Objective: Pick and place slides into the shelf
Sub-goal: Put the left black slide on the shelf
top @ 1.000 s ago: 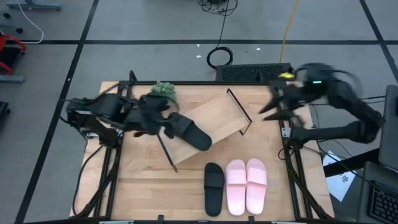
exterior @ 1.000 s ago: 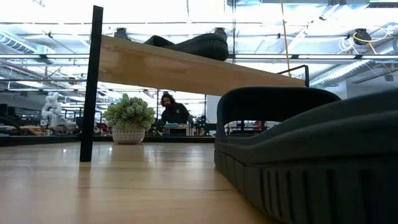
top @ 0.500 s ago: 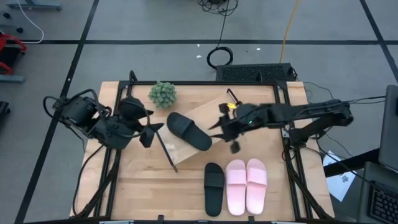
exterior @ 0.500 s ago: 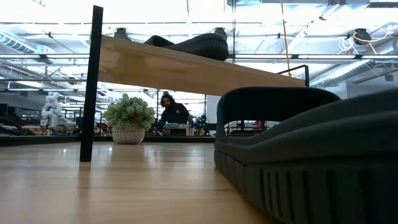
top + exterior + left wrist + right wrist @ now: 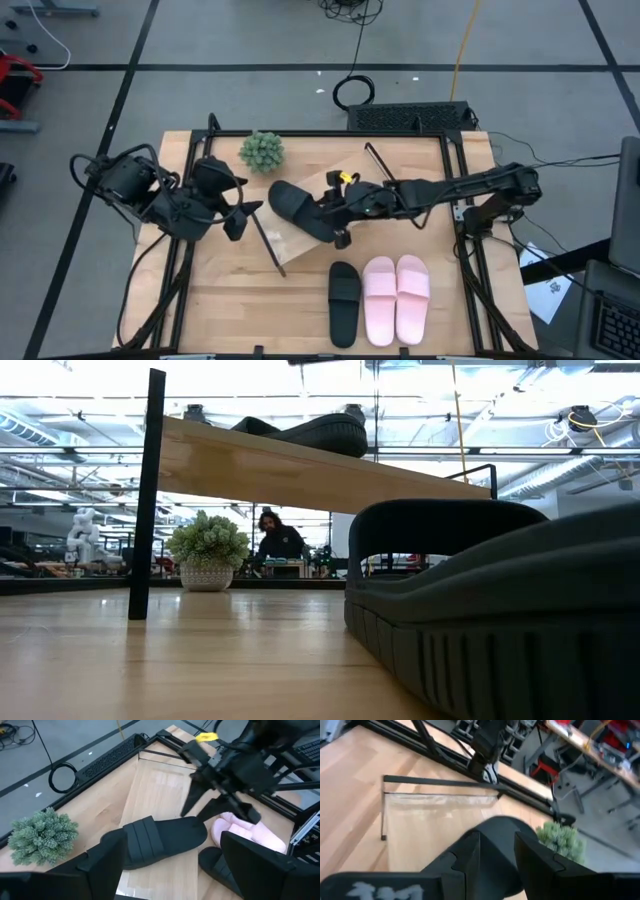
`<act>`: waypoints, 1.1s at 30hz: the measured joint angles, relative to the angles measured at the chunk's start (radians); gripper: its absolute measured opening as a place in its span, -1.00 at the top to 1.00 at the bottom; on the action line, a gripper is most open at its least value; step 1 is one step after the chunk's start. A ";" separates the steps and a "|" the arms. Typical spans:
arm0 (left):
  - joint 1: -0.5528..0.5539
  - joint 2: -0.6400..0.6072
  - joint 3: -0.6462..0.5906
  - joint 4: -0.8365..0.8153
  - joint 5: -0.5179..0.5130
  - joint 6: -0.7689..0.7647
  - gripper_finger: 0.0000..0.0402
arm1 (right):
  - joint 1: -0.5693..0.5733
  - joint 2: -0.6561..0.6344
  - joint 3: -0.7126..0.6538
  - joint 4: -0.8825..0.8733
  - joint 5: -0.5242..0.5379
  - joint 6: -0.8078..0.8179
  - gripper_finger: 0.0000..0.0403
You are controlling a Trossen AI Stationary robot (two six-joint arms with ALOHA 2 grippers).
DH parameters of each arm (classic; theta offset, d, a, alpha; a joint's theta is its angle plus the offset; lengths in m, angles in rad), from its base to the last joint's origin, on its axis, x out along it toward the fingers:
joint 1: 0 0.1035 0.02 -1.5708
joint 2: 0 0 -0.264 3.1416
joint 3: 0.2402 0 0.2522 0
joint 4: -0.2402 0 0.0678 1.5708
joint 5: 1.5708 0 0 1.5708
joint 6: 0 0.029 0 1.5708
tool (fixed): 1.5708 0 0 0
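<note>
One black slide (image 5: 300,210) lies sole down on the shelf (image 5: 355,185), a light-wood board on black wire end frames set slantwise across the table. My right gripper (image 5: 331,216) reaches in from the table's right. It is open, with its fingers still above that slide's right end (image 5: 496,837), and I see no touch. My left gripper (image 5: 240,213) waits open just left of the shelf, facing the slide (image 5: 160,840). The other black slide (image 5: 343,303) and the pink pair (image 5: 396,298) lie on the table near the front edge.
A small potted plant (image 5: 262,150) stands at the far edge behind the shelf's left end. The low view shows the near black slide (image 5: 500,610) filling its right side, the shelf board (image 5: 300,475) overhead, and a person (image 5: 280,540) far off in the room.
My right gripper has swung from the table's far right corner toward the left and down, turning as it went, and has come to the right end of the black slide on the shelf. My left gripper has drawn back from that slide toward the table's left edge. The slide has stayed put.
</note>
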 joint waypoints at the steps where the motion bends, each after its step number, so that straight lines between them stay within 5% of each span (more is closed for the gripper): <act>1: 0.001 0.000 0.000 0.000 0.000 0.006 -0.61 | -0.008 0.007 0.000 -0.004 0.000 0.010 0.45; 33: 0.000 0.000 0.000 0.000 0.001 0.061 -0.61 | -0.098 0.077 0.000 -0.070 -0.003 0.101 0.45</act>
